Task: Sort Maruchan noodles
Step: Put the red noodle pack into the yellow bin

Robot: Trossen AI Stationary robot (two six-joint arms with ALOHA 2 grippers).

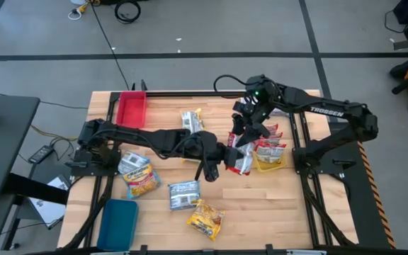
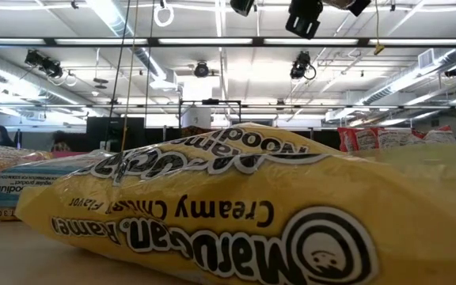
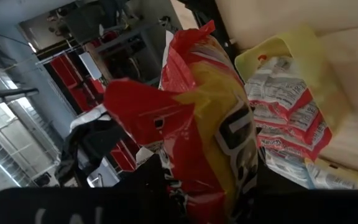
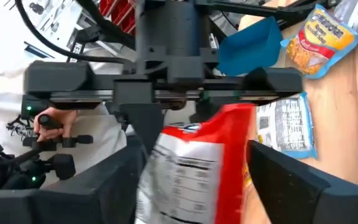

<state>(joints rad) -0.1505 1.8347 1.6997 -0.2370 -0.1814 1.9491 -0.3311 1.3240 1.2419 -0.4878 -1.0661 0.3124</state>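
Noodles in a red-edged packet point(image 1: 241, 160) are held above the table's middle, clamped in the left gripper point(image 1: 227, 154), whose fingers are narrowed on one end. The packet's other end is flanked by the fingers of the right gripper point(image 4: 197, 180), spread wide on either side; contact cannot be told. Just beside it, more red packets point(image 1: 269, 147) are piled in a yellow tray point(image 1: 269, 165).
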